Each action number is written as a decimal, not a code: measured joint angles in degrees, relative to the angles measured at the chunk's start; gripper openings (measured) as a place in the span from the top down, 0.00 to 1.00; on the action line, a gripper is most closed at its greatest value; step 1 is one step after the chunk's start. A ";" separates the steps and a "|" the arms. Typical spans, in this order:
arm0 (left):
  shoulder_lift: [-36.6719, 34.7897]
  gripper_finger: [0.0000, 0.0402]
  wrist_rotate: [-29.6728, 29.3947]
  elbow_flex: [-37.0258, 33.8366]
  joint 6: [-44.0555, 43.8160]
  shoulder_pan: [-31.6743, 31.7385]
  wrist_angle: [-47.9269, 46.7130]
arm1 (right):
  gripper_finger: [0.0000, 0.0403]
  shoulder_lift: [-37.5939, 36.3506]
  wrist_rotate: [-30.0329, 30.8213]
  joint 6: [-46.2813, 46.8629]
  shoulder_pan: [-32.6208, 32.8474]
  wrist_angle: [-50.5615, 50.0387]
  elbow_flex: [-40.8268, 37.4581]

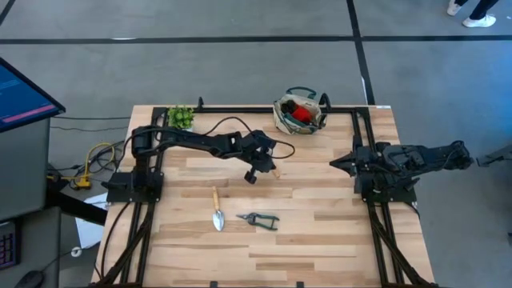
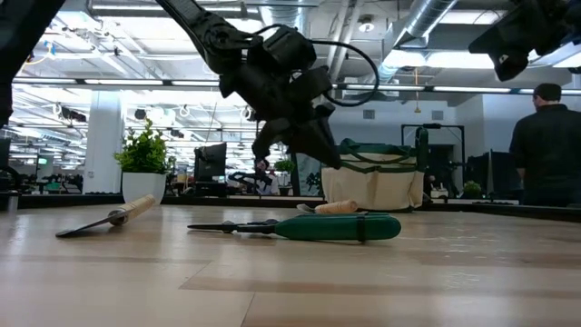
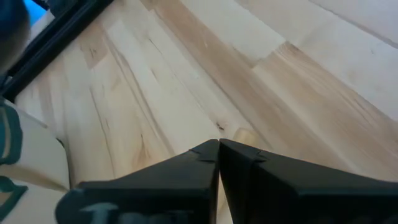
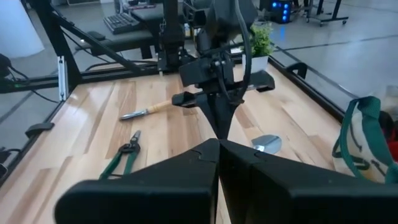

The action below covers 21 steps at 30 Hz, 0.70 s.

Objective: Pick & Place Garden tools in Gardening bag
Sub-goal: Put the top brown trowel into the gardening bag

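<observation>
My left gripper (image 1: 270, 166) is shut and empty. It points down, a little above a wooden-handled trowel (image 1: 276, 170) that lies flat on the table; the trowel's handle end (image 3: 244, 134) shows just past my fingertips, and its blade (image 4: 267, 144) shows too. The beige gardening bag (image 1: 298, 114) stands at the far edge with a red-and-black bundle (image 1: 302, 111) inside. A second trowel (image 1: 217, 211) and green-handled pruners (image 1: 260, 218) lie flat nearer the front. My right gripper (image 1: 336, 163) is shut and empty, waiting above the table's right side.
A small green potted plant (image 1: 181, 117) stands at the far left edge. Black frame rails (image 1: 364, 136) run along the table's sides and far edge. A monitor (image 1: 24, 96) stands left of the table. A person (image 2: 545, 145) stands in the room behind.
</observation>
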 joint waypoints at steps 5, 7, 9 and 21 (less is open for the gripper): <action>0.00 0.98 -1.47 0.00 0.04 -0.02 1.72 | 1.00 0.00 -1.40 0.94 -0.01 -0.41 0.00; 0.00 0.96 -1.63 0.00 0.03 0.00 2.33 | 1.00 0.00 -1.51 0.96 -0.01 -0.41 0.00; 0.00 0.94 -1.68 0.00 0.04 0.00 2.19 | 1.00 0.00 -1.51 0.86 -0.01 -0.43 0.00; 0.00 0.73 -1.97 -1.61 -0.14 0.00 1.99 | 1.00 0.00 -1.51 0.65 -0.01 -0.42 0.00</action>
